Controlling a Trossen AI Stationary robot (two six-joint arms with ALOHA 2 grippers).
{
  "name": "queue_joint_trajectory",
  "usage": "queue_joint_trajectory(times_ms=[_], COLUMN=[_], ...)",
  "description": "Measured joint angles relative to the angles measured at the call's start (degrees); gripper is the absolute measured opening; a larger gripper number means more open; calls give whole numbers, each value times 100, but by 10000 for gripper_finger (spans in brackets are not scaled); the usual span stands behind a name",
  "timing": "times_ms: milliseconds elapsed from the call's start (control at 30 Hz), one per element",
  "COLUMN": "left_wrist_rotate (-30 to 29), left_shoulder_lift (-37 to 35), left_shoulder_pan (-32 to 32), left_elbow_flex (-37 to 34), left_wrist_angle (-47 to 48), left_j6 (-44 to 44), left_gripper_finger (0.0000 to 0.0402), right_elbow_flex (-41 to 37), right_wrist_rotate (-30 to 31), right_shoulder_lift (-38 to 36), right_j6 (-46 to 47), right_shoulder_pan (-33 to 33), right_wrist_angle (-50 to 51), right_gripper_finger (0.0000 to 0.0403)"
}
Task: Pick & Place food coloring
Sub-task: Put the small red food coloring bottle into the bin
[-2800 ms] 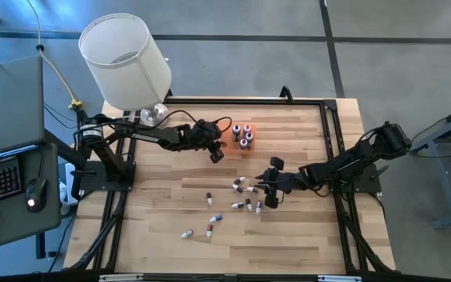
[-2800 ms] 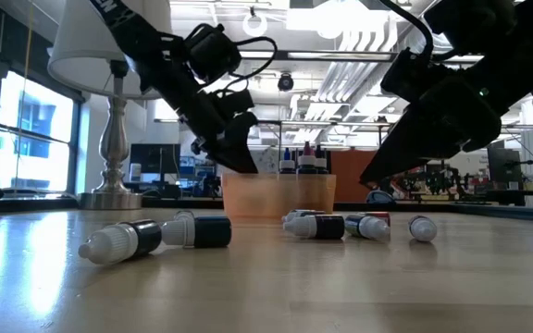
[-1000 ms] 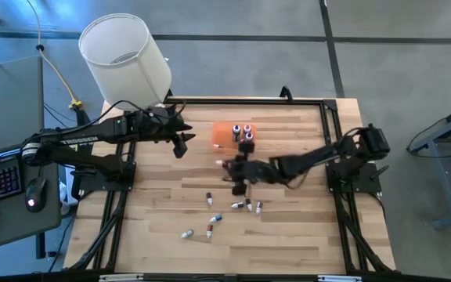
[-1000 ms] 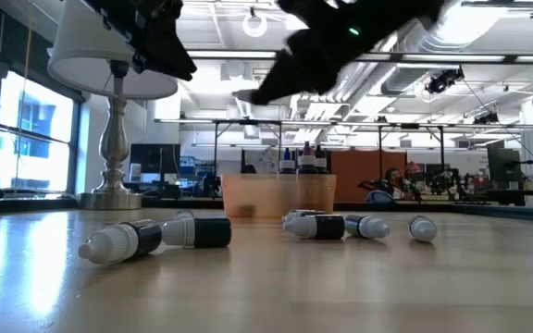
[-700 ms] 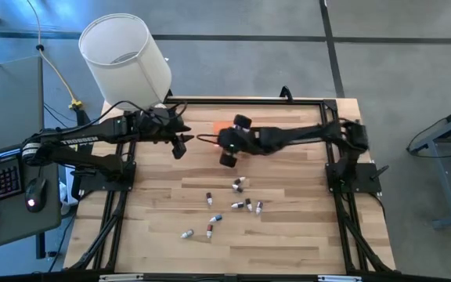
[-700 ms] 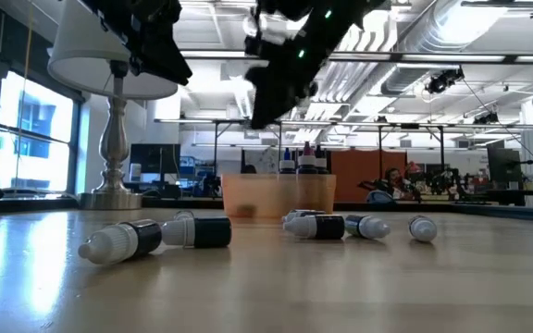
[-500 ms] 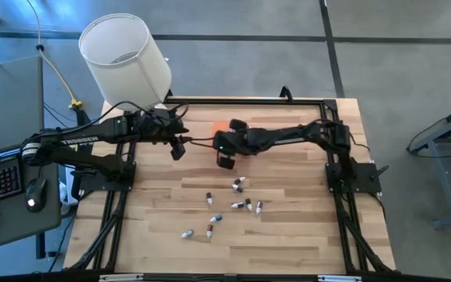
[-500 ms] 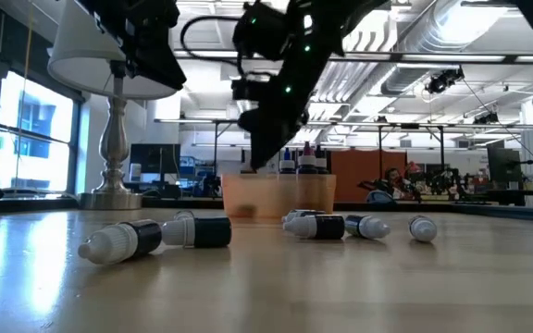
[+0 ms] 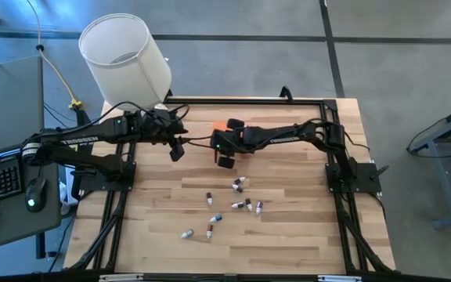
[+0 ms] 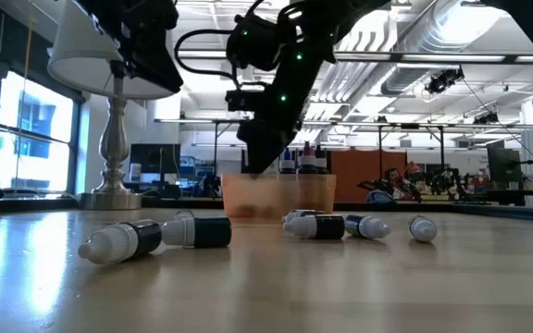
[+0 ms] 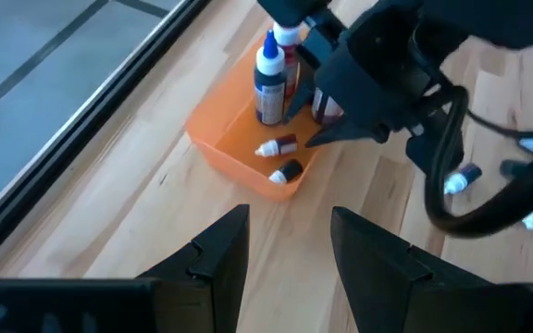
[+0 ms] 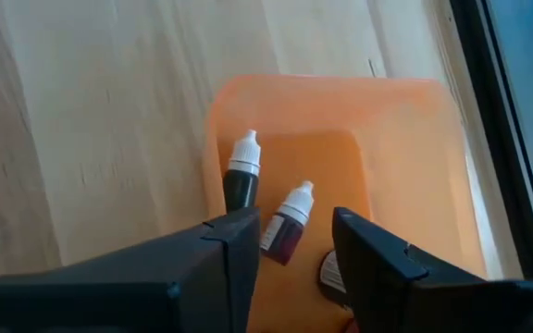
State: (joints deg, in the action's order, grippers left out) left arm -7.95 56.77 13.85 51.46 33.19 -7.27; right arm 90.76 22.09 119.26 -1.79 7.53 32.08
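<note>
The orange tray [image 9: 219,126] stands at the table's far middle. Upright food coloring bottles [image 11: 268,79] stand in it, and two lie on its floor: a dark one [image 12: 241,181] and a purple-red one [image 12: 288,222]. My right gripper [image 12: 292,242] hovers open just above the tray, pointing steeply down, with nothing between its fingers. Several more bottles [image 9: 239,185] lie on their sides on the wood nearer the front. My left gripper [image 11: 290,242] waits open in the air left of the tray.
A lamp with a white shade [image 9: 125,61] stands at the table's far left corner, behind my left arm. A black frame rail [image 9: 245,100] runs along the table's edges. Bare wood lies between the tray and the loose bottles [image 10: 197,231].
My right gripper has swung from above the loose bottles toward the table's far edge and left, over the orange tray. It has tipped to point more steeply down and risen a little. My left arm has moved up and back from the tray.
</note>
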Motion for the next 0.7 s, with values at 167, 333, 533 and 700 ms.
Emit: queue_joint_trajectory(times_ms=[167,333,533,700], left_wrist_rotate=[1022,2293,3709,3209], left_shoulder_lift=[0,0,-2,164], left_shoulder_pan=[-3,-323,-1217,-1871], left_elbow_flex=[-255,-897,-2014,-2724], left_wrist_angle=[-31,-679,-2647,-4192], left_j6=[399,744,1432,1787], left_gripper_finger=[152,152,152,152], right_elbow_flex=[-7,-7,-5,-7], right_wrist_rotate=[-43,-173,-142,-145], right_shoulder_lift=[-230,-768,-1522,-1823], right_j6=[57,182,662,1045], right_shoulder_pan=[-99,-377,-837,-1260], right_wrist_angle=[32,232,522,678], right_gripper_finger=[147,151,143,140])
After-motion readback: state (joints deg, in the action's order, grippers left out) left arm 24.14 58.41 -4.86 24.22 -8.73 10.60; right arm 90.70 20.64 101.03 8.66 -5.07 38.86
